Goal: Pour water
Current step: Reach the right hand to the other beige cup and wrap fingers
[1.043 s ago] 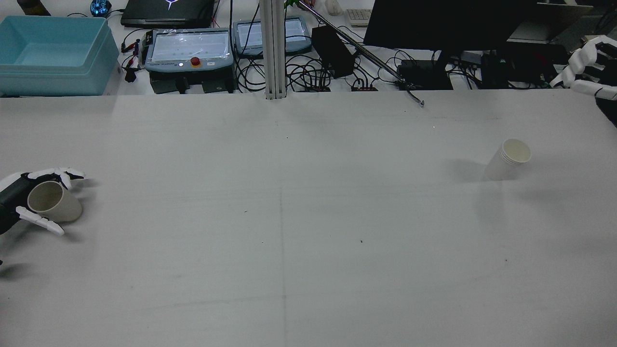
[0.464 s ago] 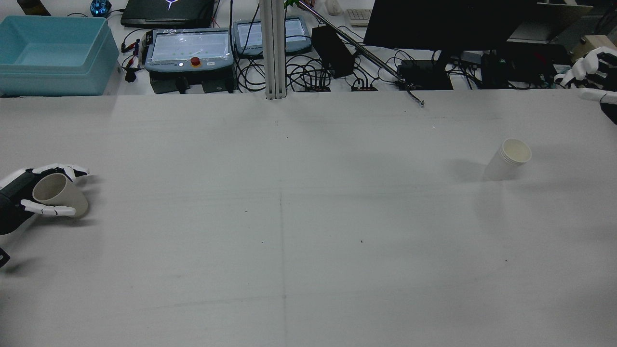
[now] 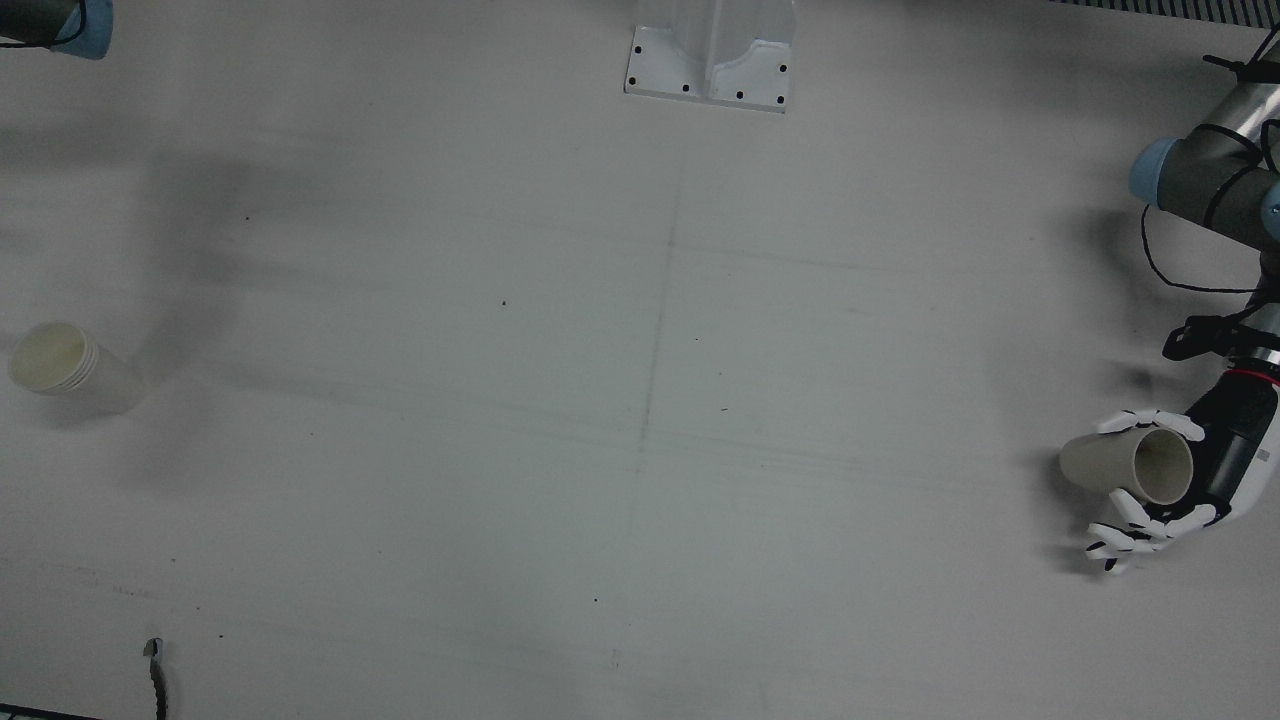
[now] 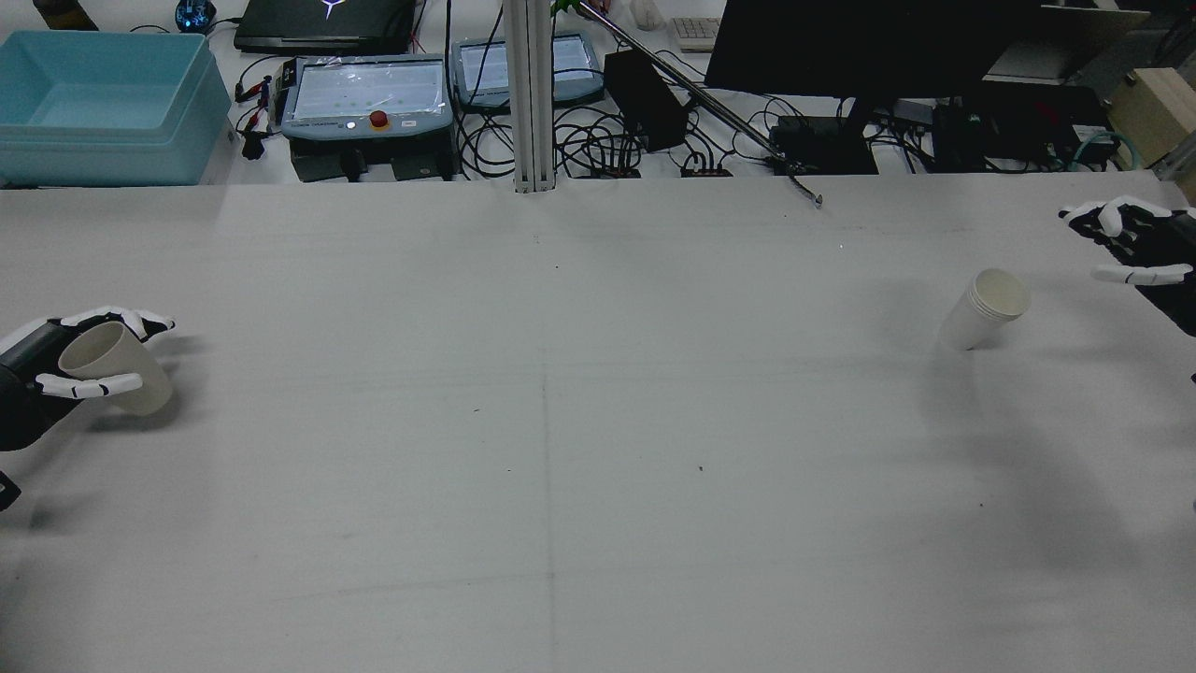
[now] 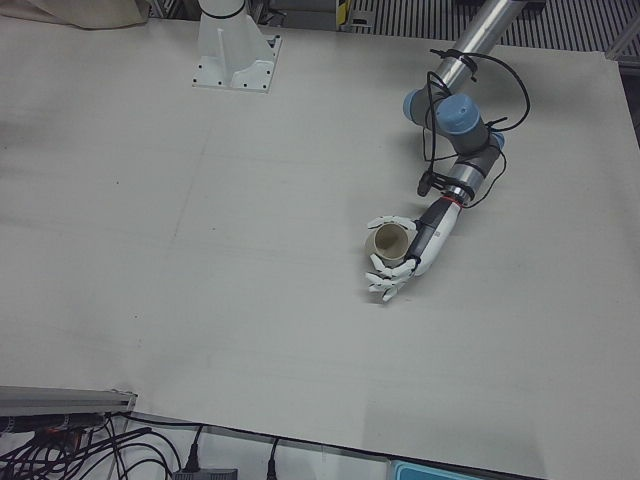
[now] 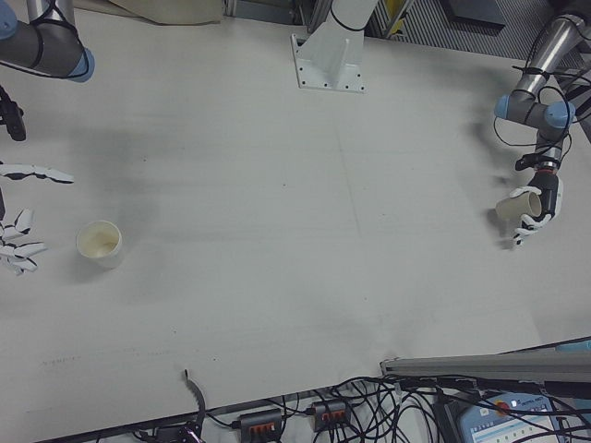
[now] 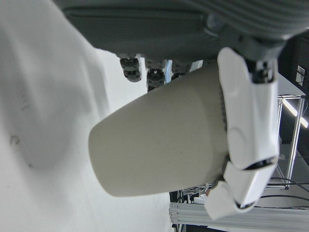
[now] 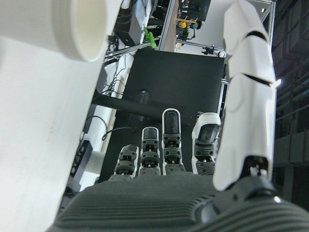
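Left hand (image 4: 42,379): fingers (image 7: 248,145) wrapped around a beige paper cup (image 4: 117,367), tilted, at the bench's (image 4: 598,421) left edge. Right hand (image 4: 1135,243): fingers spread wide, holding nothing, near but clear of the white stacked paper cups (image 4: 986,308), upright at far right.

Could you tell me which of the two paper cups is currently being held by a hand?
It is the beige cup at the table's left edge in the rear view, tilted in the left hand. The white cup stands alone, with the open right hand apart from it.
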